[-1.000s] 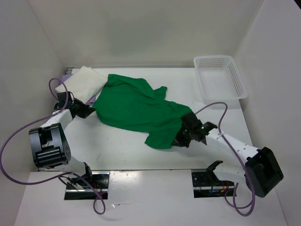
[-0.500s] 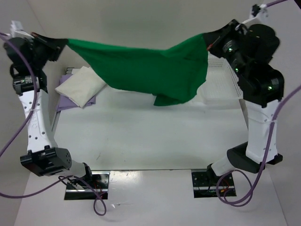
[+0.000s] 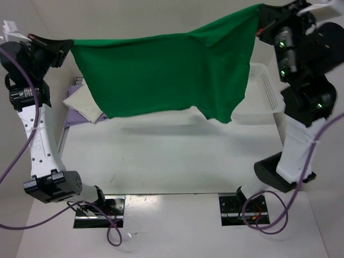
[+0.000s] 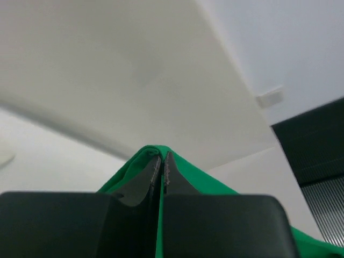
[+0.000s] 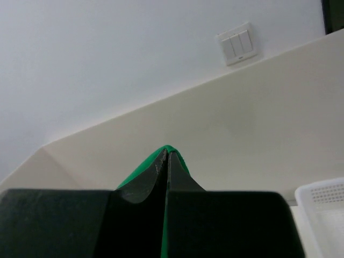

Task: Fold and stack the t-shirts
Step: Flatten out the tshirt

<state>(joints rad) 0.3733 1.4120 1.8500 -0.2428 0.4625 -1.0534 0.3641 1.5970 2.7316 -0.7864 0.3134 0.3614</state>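
T-shirt point(image 3: 161, 75) hangs stretched between clamped jaws.

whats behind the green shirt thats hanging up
The green shirt hides most of it. Poking out at its lower left: the cream shirt lying on the lavender shirt; at right, part of the white basket. Their remaining parts are covered.

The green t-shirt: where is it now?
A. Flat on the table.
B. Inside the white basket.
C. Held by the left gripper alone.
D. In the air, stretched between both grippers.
D: the left gripper and the right gripper each pinch a top corner of the green t-shirt, which hangs spread between them.
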